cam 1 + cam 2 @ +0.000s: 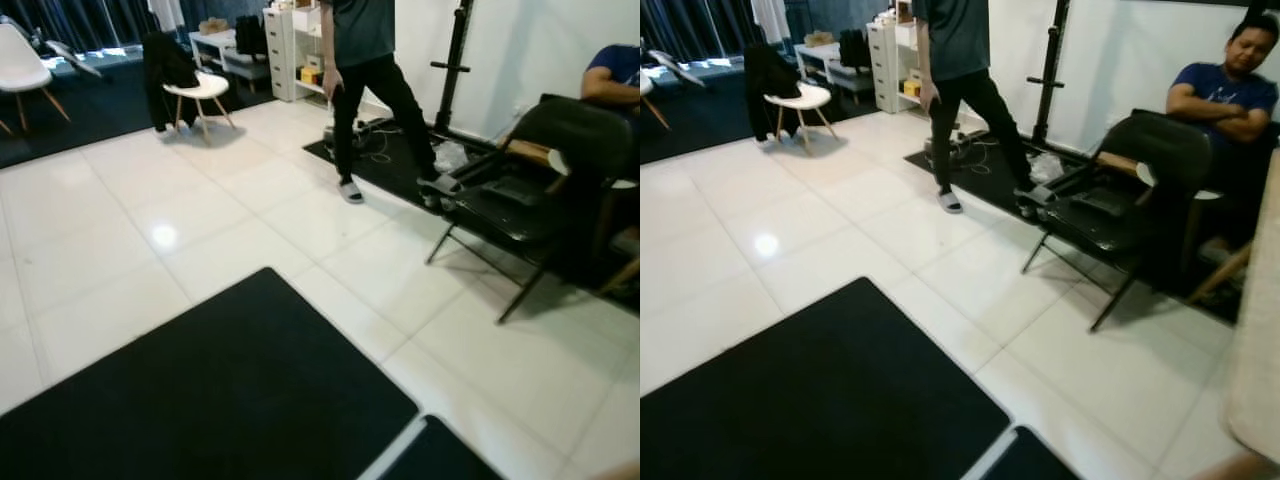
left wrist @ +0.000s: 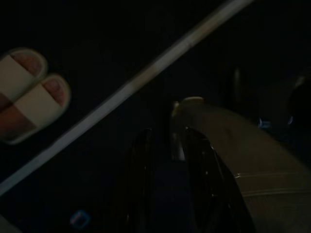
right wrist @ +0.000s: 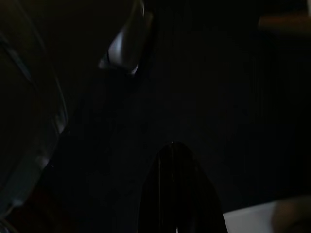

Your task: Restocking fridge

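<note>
White glossy tile floor (image 1: 200, 230) fills most of the head views, with a black mat (image 1: 200, 400) laid in the near foreground and a second black mat corner (image 1: 440, 460) just beside it, a pale tile strip between them. Further back a person in a grey top and black trousers (image 1: 365, 90) stands mid-stride, feet at the edge of a dark rug (image 1: 400, 170), wearing pale slides. Right of that, a black folding chair (image 1: 1110, 200) stands on the tiles, and behind it a seated person in a blue shirt (image 1: 1225, 95) has arms crossed. White chair with a black jacket draped on it (image 1: 190, 85) sits near the back left; white shelving unit (image 1: 290, 45) stands behind the standing person. No fridge or stock items can be made out in any view.

Both arms hang low, idle, in shade. Left gripper (image 2: 165, 160) points down toward a dark floor; its two black fingers (image 2: 141, 170) sit close together with a narrow gap, nothing between them, so near-closed and empty. A pale floor line (image 2: 126, 92) runs diagonally past it, and two feet in white slides (image 2: 29, 92) show nearby. Right gripper (image 3: 172, 194) view is very dark; the fingers read as one dark pointed shape, cannot tell whether they are apart or together.
</note>
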